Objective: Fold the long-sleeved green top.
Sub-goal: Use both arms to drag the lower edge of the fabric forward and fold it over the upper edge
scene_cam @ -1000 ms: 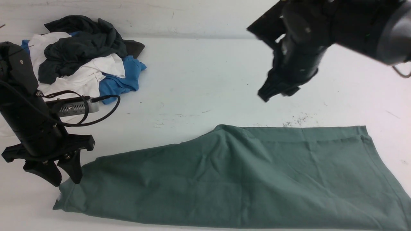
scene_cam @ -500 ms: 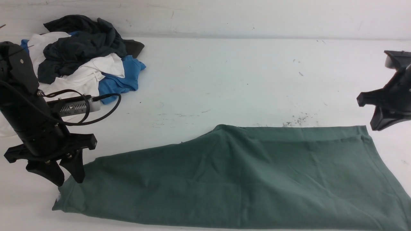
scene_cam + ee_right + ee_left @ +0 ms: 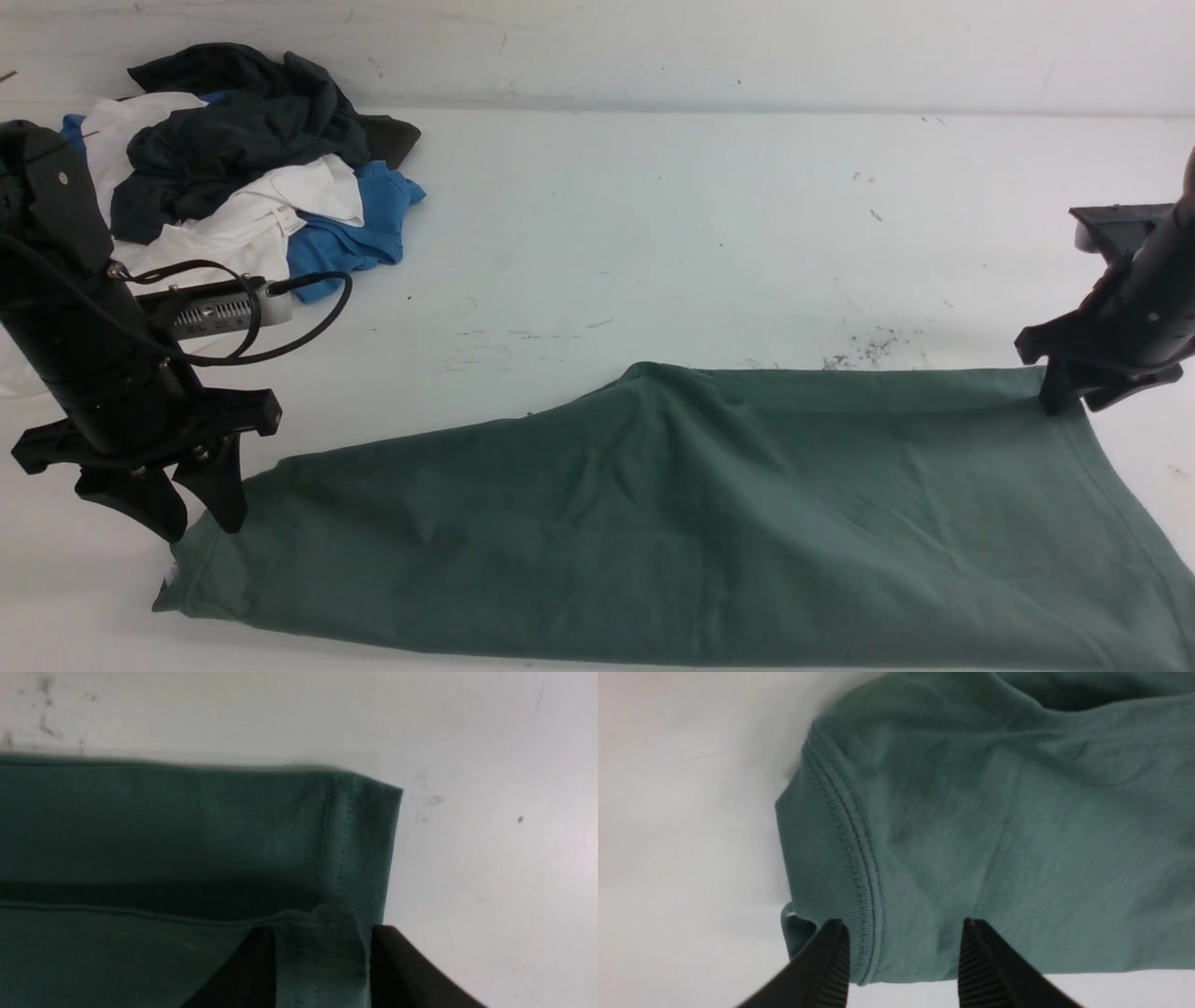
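Note:
The green long-sleeved top [image 3: 700,523] lies folded in a long band across the front of the white table [image 3: 607,233]. My left gripper [image 3: 198,525] hovers open over its left end. In the left wrist view the two fingers [image 3: 903,924] stand apart above the ribbed neck band [image 3: 817,858], holding nothing. My right gripper [image 3: 1074,403] is down on the top's far right corner. In the right wrist view its jaws [image 3: 322,931] are open and astride a puckered bit of the stitched hem [image 3: 336,835].
A heap of dark charcoal, white and blue garments [image 3: 243,159] sits at the back left of the table. A grey box with a looping black cable [image 3: 219,313] rides on my left arm. The top's right end runs off the frame's lower right.
My right arm has swung from high over the table's middle to the right and dropped onto the top's far right corner. The left arm and the top have not moved.

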Robot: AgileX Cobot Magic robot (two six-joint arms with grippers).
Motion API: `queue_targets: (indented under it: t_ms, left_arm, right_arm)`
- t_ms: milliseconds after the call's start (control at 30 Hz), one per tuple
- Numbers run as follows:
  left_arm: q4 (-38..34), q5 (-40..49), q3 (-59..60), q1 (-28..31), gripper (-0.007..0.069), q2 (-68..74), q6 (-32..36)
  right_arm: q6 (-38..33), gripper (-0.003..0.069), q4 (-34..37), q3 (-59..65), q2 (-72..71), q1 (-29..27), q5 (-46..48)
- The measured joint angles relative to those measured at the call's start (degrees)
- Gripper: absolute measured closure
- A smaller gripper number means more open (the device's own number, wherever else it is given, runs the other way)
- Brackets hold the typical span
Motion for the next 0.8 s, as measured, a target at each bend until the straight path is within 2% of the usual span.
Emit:
queue_targets:
  t_ms: [167, 233, 533, 800]
  left_arm:
    - [0.0, 0.0, 0.0, 0.0, 0.0321, 0.0, 0.0]
    - [0.0, 0.0, 0.0, 0.0, 0.0321, 0.0, 0.0]
    - [0.0, 0.0, 0.0, 0.0, 0.0321, 0.0, -0.05]
    - [0.11, 0.0, 0.0, 0.0, 0.0321, 0.0, -0.05]
  right_arm:
    - [-0.13, 0.039, 0.7, 0.0, 1.0, 0.0, 0.0]
    - [-0.18, 0.0413, 1.04, 0.0, 1.0, 0.0, 0.0]
    - [-0.21, 0.065, 1.09, -6.68, 1.0, 0.0, 6.21]
    - [3.28, 0.0658, 0.08, -13.33, 1.0, 0.0, 5.76]
